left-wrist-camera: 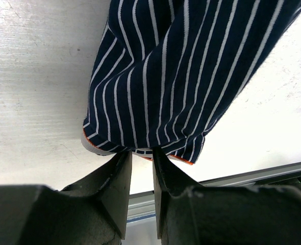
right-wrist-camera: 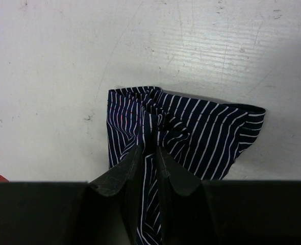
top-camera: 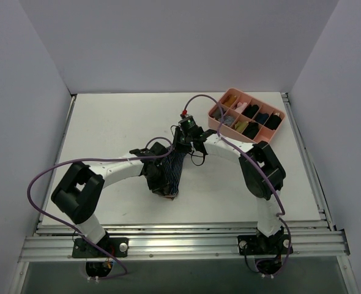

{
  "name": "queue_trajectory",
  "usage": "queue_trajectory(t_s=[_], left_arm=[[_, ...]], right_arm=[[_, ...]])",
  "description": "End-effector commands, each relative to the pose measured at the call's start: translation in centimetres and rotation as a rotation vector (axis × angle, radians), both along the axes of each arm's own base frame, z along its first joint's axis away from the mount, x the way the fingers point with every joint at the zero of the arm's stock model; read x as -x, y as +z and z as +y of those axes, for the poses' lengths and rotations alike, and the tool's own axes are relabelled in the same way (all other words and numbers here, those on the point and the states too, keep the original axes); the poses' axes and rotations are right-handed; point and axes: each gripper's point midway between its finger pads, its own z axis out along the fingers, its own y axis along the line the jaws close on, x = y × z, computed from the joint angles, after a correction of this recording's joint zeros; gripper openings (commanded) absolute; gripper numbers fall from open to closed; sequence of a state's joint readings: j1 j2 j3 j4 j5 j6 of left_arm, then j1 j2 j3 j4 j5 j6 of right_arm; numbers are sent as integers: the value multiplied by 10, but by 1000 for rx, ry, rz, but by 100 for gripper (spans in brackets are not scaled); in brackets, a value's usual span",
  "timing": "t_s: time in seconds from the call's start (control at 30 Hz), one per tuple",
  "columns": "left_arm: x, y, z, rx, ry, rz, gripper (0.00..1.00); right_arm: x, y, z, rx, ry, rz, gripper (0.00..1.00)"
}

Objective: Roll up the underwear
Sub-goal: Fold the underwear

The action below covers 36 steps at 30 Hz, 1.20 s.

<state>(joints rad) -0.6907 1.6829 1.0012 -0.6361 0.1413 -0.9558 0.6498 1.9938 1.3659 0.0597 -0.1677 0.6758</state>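
Top external: underwear (top-camera: 175, 166) stretched between both grippers, mid-table (top-camera: 107, 128), well apart from pink tray (top-camera: 278, 131). Left gripper (left-wrist-camera: 142, 151) fingers nearly together, pinching red-edged waistband hem. Right gripper (right-wrist-camera: 149, 148) fingers clamped on bunched striped cloth.

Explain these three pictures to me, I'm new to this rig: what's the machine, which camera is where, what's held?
Two robot arms are bolted at the near edge of a white table. The overhead picture looks down from above and behind them; the other two come from a camera on each wrist, fingers at the bottom. The left pincer and right pincer each pinch the navy pinstriped underwear, stretched between them. A pink divided tray of small rolled bundles sits far right.
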Motion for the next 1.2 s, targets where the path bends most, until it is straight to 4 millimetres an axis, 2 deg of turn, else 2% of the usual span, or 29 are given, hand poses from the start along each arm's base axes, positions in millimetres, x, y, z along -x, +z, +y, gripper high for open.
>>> queue_trajectory(t_s=[0.0, 0.4, 0.63, 0.73, 0.8, 0.97, 1.17], left_arm=[[6, -9, 12, -77, -27, 21, 30], [5, -10, 12, -86, -37, 26, 30], [6, -10, 12, -89, -44, 30, 30], [5, -10, 12, -89, -43, 33, 30], [5, -11, 12, -90, -42, 32, 30], [7, -12, 13, -90, -41, 33, 30], [7, -11, 12, -78, -37, 25, 30]], right_arm=[[-1, -6, -1, 33, -7, -4, 14], [-3, -17, 1, 46, 0, 11, 12], [-8, -12, 6, 34, 13, -2, 12], [-9, -12, 7, 32, 21, -5, 4], [-10, -10, 4, 34, 21, -5, 0], [-13, 8, -13, 18, -8, -29, 0], [-7, 8, -32, 35, -20, -27, 0]])
